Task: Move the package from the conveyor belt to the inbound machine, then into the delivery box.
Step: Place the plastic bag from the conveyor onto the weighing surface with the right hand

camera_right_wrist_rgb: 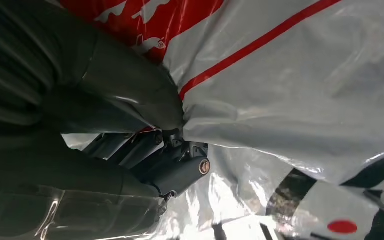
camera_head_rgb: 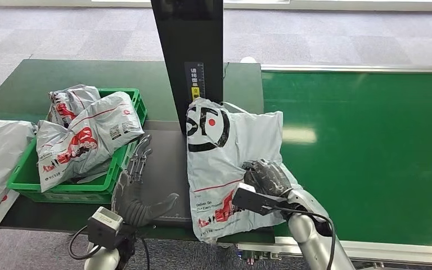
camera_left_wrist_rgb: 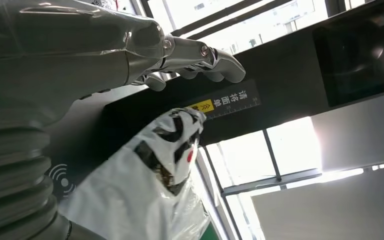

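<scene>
Right hand [camera_head_rgb: 267, 177] gripping package [camera_head_rgb: 225, 163], fingers buried in plastic, left hand [camera_head_rgb: 138, 188] spread wide, holding nothing, package base cut off past counter [camera_head_rgb: 90, 76] edge.

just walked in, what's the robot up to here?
The right hand grips a grey courier package, which it holds above the dark platform of the inbound machine, against its black column and partly over the edge of the green conveyor belt. The left hand is open beside the package, holding nothing. The green delivery box on the left already holds other packages; this one is not in it yet.
</scene>
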